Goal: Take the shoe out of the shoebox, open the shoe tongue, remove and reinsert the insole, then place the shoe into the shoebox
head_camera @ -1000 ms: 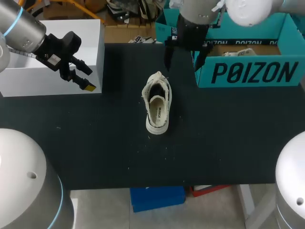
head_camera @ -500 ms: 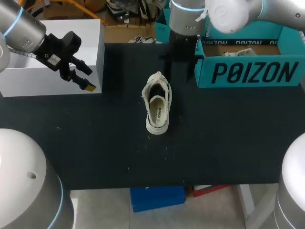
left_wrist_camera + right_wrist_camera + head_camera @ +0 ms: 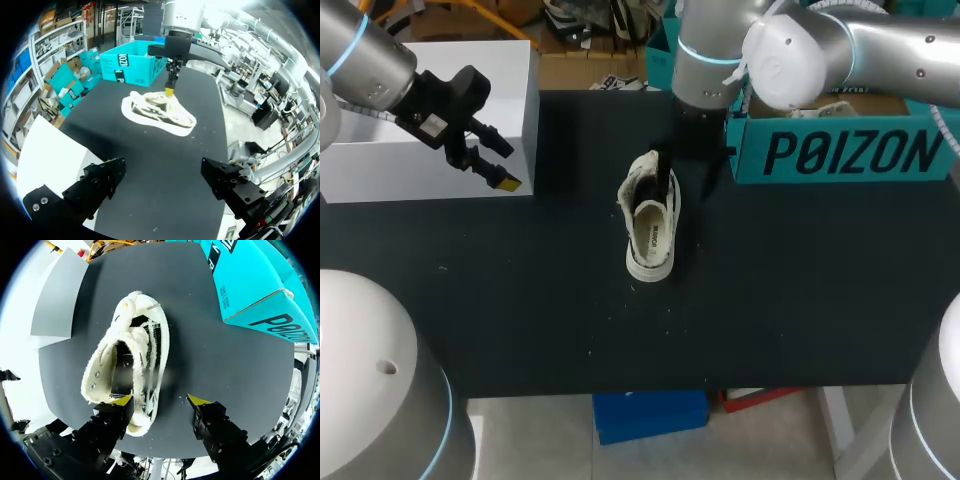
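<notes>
the black table (image 3: 520,300) takes up most of what i can see. at its far right corner sits the teal shoebox (image 3: 840,150), open at the top, with something pale inside that i can't make out. at the far left lies a flat white box (image 3: 380,165), partly over the table's edge.

the shoe (image 3: 652,215) is out of the shoebox. it stands upright on its sole near the middle of the table, a cream sneaker with frayed edges, its laced end toward the far side and its heel toward the near side. it sits near the shoebox's front corner but clear of it.

the right gripper (image 3: 160,400) comes down over the shoe's laced end with its 2 fingers spread. 1 yellow tip is at the shoe's upper by the laces, and the other is over bare table beside the shoe. i can't tell if the first tip actually touches.

the left gripper (image 3: 498,165) hangs at the white box's near corner, well apart from the shoe. its fingers are spread wide and hold nothing.
</notes>
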{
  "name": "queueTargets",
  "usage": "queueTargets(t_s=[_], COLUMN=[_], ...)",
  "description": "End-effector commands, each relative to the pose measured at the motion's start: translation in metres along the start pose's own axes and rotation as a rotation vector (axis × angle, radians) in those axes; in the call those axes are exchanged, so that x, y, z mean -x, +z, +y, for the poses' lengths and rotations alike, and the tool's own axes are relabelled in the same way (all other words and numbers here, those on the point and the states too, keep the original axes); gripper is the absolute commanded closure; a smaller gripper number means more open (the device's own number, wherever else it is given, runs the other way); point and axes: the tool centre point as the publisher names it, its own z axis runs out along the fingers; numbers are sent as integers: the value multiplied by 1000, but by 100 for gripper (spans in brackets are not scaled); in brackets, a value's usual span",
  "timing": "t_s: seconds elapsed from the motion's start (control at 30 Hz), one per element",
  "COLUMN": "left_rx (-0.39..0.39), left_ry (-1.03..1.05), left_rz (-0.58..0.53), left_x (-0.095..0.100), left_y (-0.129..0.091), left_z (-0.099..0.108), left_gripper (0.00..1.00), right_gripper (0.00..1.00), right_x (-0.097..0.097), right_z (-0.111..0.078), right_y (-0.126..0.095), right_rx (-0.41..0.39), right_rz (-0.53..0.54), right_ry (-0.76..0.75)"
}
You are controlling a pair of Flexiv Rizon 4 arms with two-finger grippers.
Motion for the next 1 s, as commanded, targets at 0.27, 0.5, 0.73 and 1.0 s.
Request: queueTargets(t_s=[0.27,0.5,0.73,1.0], left_rx=[2,2,2,2], left_ry=[0,0,0,0], left_rz=[-5,-5,-5,-5], left_x=[-2,-2,-2,-2], left_y=[1,1,1,1], left_z=[0,0,0,0], left_gripper=[0,0,0,0], right_gripper=[36,35,52,100], right_x=[2,8,8,2], right_z=[8,9,10,9], right_y=[38,53,66,65], right_rx=[-24,-28,-24,-19], right_rz=[9,6,0,6], right_ry=[-8,-13,-18,-38])
